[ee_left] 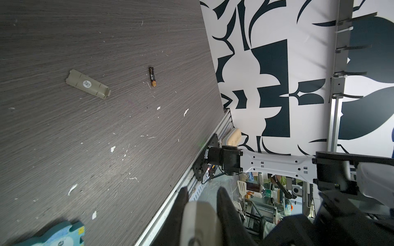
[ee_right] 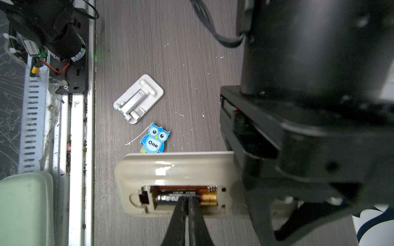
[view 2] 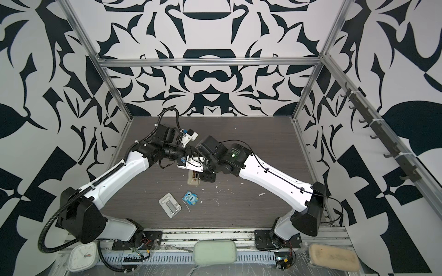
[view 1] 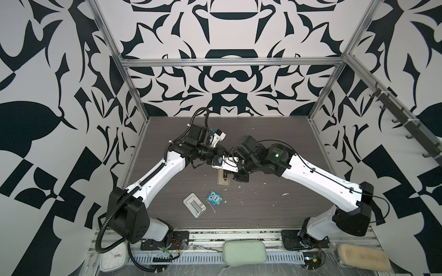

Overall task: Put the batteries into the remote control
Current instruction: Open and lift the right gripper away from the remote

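The remote control (ee_right: 181, 170) lies back-up, its beige-grey bay uncovered; in both top views only its near end (view 1: 223, 181) (view 2: 193, 181) shows under the wrists. My left gripper (ee_left: 202, 196) is shut on the remote's far end (ee_left: 198, 221), which fills the gap between the black fingers. One battery (ee_right: 168, 198), dark with a gold end, lies in the bay. My right gripper (ee_right: 187, 201) is shut, with its tips resting on that battery's middle. A second battery (ee_left: 152, 76) lies loose on the table, apart from both grippers.
The beige bay cover (ee_left: 88, 87) lies on the table near the loose battery. A white tray with a metal piece (view 1: 194, 205) and a blue owl (view 1: 214, 197) sit in front of the remote. A metal rail (view 1: 239, 233) runs along the table's front edge.
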Available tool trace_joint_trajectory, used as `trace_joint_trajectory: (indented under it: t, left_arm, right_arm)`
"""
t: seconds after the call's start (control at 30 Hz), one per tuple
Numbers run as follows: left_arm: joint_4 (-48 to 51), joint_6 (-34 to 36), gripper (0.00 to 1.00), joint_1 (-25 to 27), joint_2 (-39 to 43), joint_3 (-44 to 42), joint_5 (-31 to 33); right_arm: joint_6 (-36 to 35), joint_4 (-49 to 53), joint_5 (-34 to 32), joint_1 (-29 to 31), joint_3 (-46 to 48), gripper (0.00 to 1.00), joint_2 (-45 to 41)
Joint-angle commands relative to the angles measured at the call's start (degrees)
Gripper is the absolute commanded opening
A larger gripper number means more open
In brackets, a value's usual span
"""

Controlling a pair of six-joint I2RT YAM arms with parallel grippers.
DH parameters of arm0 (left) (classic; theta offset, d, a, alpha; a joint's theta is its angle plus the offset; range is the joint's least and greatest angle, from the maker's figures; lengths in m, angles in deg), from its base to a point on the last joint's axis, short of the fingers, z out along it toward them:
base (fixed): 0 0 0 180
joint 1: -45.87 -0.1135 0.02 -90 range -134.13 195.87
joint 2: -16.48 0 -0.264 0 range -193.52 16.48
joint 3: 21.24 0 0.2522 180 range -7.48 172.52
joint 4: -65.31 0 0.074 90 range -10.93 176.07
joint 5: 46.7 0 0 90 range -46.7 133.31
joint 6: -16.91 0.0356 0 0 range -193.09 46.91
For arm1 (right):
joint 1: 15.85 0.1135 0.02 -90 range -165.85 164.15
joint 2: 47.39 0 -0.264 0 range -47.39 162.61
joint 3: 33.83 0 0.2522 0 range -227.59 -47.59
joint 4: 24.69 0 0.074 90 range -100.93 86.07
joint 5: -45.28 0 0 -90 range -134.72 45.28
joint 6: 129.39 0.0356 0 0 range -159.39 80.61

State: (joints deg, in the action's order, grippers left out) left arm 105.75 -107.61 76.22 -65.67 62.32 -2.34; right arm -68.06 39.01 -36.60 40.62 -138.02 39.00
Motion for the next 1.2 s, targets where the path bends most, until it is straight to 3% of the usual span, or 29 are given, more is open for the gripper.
trace_joint_trajectory:
  t: [0.0,0.2,0.53,0.67,0.87,1.17]
  left_arm:
    - [-2.90,-1.09,0.00,-0.46,1.70,-0.43,-2.89]
    - [-5.34,-2.56,0.00,-1.52,3.04,-2.97,-3.04]
    - [-8.27,-4.61,0.00,-2.62,5.27,-7.00,-3.35]
    - [-9.79,-5.79,0.00,-3.81,6.66,-9.32,-3.39]
    - [-12.90,-8.99,0.00,-7.46,12.26,-16.08,-3.20]
    - [-13.00,-10.31,0.00,-9.45,17.07,-20.19,-2.71]
  right_arm:
    - [1.85,1.36,-1.51,0.49,0.26,0.17,-2.44]
    - [5.49,-1.93,-3.55,0.55,0.71,0.38,-8.33]
    - [9.15,-4.64,-7.45,-0.53,1.98,0.49,-13.52]
    - [13.49,-6.42,-6.52,-7.06,5.57,0.52,-14.51]
    - [16.17,-6.14,-3.78,-15.83,10.33,0.59,-9.26]
    - [20.05,-4.52,-7.48,-20.40,12.10,0.63,4.50]
